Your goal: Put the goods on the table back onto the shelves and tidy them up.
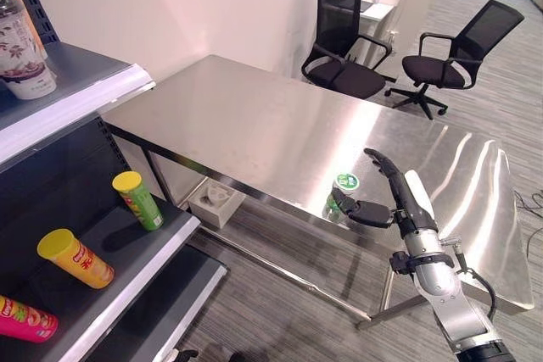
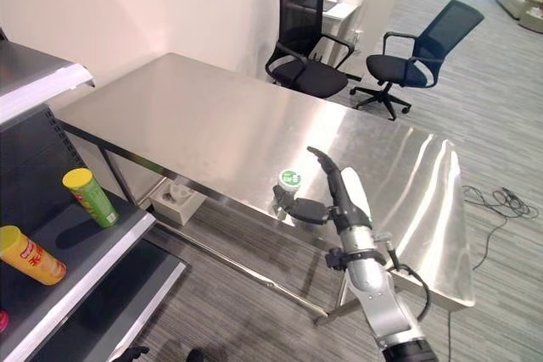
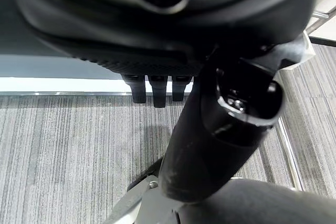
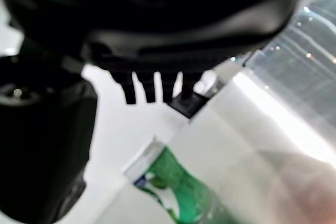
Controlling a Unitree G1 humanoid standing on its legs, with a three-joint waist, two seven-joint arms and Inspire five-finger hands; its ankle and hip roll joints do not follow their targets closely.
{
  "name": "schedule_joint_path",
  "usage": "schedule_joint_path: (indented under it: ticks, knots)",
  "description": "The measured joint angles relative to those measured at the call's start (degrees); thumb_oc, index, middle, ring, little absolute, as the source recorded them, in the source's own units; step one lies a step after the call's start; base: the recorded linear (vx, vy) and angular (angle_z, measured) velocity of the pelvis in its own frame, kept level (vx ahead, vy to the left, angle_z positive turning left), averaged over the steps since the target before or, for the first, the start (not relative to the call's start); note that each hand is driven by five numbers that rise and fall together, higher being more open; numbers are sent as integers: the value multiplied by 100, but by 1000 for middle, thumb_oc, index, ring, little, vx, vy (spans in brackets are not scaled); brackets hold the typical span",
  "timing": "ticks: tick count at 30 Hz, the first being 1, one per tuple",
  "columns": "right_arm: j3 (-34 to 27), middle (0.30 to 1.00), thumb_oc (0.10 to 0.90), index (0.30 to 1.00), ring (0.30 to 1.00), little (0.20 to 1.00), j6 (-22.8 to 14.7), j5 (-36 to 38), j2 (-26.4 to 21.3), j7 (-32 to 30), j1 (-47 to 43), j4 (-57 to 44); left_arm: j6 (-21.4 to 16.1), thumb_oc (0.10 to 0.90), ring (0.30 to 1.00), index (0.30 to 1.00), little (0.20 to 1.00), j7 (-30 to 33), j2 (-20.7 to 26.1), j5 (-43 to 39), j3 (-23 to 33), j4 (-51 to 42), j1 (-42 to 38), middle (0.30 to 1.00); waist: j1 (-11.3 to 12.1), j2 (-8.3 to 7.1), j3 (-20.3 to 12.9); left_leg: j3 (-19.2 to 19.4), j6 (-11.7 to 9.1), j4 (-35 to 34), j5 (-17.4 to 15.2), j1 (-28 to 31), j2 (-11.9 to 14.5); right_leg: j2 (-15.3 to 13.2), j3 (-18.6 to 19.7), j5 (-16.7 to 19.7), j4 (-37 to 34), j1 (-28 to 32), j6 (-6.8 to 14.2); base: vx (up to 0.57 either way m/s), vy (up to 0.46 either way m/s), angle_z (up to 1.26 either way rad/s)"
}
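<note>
steel table [image 1: 254, 133] stands right of the shelves [image 1: 81, 91], two office chairs [image 1: 344, 36] at its far side. green bottle [image 1: 342, 192] stands at the table's near edge. right hand [image 1: 392, 197] is just beside it, fingers straight, thumb spread toward the bottle. left hand [image 3: 157, 85] hangs over the floor, fingers relaxed. cans [image 1: 137, 199] stand on the shelves.

Both eye views look down from head height onto the steel table [image 1: 254, 125], sharing it and the shelves [image 1: 127, 243]; each wrist view peers along its own hand, very close.
</note>
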Motion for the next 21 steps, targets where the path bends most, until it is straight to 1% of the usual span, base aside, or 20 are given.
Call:
schedule_joint_path:
  ticks: [4, 9, 14, 21]
  knots:
    - [40, 900, 800, 900, 900, 900, 8, 18, 0, 0, -47, 174, 0, 800, 900, 900, 900, 1, 0, -3, 1, -3, -17, 900, 25, 2, -1, -7, -2, -2, 2, -1, 0, 1, -3, 0, -1, 1, 0, 2, 1, 1]
    - [169, 900, 800, 900, 900, 900, 43, 32, 1, -4, -54, 416, 2, 800, 900, 900, 900, 10, 0, -27, -151, -5, -49, 900, 130, 15, -6, -22, 0, 6, 6, -1, -3, 1, -17, -1, -2, 7, 0, 0, 0, 0]
    - [224, 900, 800, 900, 900, 900, 72, 215, 7, -3, -65, 590, 3, 800, 900, 900, 900, 11, -5, -39, -162, -3, -74, 900, 145, 20, -6, -62, -4, -5, 14, -8, -5, 4, -60, -2, -2, 18, 0, 11, 5, 4]
    - [330, 900, 800, 900, 900, 900, 124, 282, 7, -8, -129, 800, 3, 800, 900, 900, 900, 10, -6, -41, -198, -1, -98, 900, 150, 32, 2, -128, -18, -11, 20, -26, -15, 4, -137, -13, -4, 34, -2, 12, 6, 5]
